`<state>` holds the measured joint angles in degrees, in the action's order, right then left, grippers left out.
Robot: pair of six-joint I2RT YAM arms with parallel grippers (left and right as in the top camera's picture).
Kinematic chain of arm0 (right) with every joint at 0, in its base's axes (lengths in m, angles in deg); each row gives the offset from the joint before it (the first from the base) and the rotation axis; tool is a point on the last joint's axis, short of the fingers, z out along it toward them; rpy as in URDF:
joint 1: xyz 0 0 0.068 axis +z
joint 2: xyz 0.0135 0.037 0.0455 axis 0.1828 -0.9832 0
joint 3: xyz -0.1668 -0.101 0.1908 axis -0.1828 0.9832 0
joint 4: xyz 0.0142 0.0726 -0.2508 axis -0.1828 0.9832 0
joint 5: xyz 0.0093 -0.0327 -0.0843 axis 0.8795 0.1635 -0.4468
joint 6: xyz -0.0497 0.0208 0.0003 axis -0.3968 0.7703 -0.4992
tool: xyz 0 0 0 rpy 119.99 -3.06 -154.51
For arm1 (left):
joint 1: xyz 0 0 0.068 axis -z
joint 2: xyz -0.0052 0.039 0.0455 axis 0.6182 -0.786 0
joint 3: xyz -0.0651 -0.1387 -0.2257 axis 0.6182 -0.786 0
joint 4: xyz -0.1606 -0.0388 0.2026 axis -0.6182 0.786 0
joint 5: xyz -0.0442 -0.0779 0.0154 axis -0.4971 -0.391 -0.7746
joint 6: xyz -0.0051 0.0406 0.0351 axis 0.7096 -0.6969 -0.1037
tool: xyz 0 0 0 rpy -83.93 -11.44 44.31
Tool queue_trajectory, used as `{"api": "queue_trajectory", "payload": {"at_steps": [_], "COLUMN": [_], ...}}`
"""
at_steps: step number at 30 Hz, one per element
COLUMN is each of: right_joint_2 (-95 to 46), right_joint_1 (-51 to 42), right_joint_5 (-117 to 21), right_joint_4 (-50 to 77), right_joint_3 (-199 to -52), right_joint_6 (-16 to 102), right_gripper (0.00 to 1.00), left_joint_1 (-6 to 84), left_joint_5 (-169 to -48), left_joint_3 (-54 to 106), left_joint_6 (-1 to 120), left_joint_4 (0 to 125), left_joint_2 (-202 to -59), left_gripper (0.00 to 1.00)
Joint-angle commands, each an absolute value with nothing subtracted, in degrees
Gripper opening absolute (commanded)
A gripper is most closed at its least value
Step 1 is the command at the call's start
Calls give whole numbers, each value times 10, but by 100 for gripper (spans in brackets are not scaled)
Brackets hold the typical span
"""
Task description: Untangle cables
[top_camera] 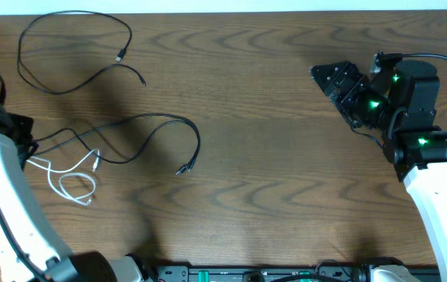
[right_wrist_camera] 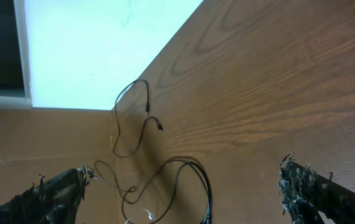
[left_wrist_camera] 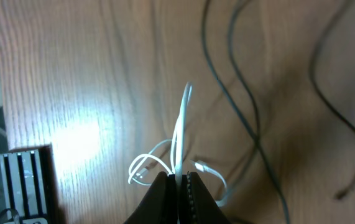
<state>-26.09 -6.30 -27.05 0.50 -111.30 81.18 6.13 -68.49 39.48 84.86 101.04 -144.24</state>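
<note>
A white cable (top_camera: 73, 185) hangs in loose loops over the table's left, partly crossed by a long black cable (top_camera: 197, 142) whose plugs end near the middle. A second black cable (top_camera: 120, 55) lies looped by itself at the far left corner. My left gripper (top_camera: 27, 155) is at the left edge, shut on a strand of the white cable (left_wrist_camera: 180, 130), which hangs down from between its fingertips (left_wrist_camera: 178, 178). Black cables (left_wrist_camera: 247, 121) run past on its right. My right gripper (top_camera: 326, 78) hovers at the far right, open wide and empty (right_wrist_camera: 186, 190), facing the distant cables (right_wrist_camera: 193, 171).
A black ribbed block (left_wrist_camera: 27, 180) sits at the table's near edge. The table's far edge (right_wrist_camera: 165, 50) borders a pale floor. The robot bases line the near edge (top_camera: 246, 274).
</note>
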Motion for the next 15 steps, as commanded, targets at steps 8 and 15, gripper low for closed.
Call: {"api": "queue_trajectory", "payload": {"at_steps": [8,15], "right_joint_2": [-260,-260], "right_joint_1": [-65,-65], "right_joint_5": [-292,-310], "right_joint_4": [5,5], "right_joint_3": [-1115,-1115], "right_joint_6": [801,801], "right_gripper": [99,99], "left_joint_1": [-42,-98], "left_joint_5": [-674,-661], "left_joint_3": [395,395], "left_joint_6": [854,853], "left_joint_4": [954,904], "left_joint_2": [-1543,-1585], "left_gripper": [7,7]}}
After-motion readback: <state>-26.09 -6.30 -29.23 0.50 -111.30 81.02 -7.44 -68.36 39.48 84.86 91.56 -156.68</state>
